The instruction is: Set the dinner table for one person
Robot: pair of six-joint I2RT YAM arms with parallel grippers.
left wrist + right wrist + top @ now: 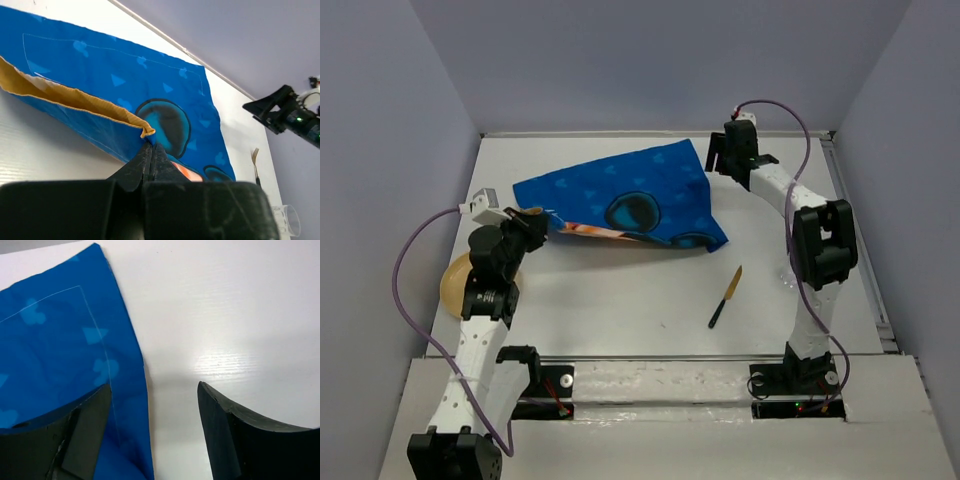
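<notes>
My left end effector [533, 222] is clamped shut on the near-left edge of the blue printed placemat [620, 200], photographed from above the white bench [620, 320]. Seen from my left wrist, the closed fingertips [150, 147] pinch a fold of the cloth [125, 85], and its tan underside is turned up along the held edge. The rest of the placemat slopes up off the bench [40, 150] toward my left end effector, spread at an angle across the far middle.

My right end effector [712, 155] hangs wide open at the placemat's far right corner, gripping nothing. In the right wrist view it [152, 390] straddles the cloth's edge: one finger [85, 430] is over the blue fabric [50, 340], the other over bare bench [225, 315]. Neither finger touches down.

The bench fills the floor of the walled enclosure, its thin metal rim visible on the right. A knife [726, 297] with a dark handle lies on it near the right arm, apart from the placemat. A tan plate [453, 280] sits at the left edge, partly hidden by my left arm. The left wrist view also catches a fork [255, 162] and a clear glass [285, 220] beyond the cloth.
</notes>
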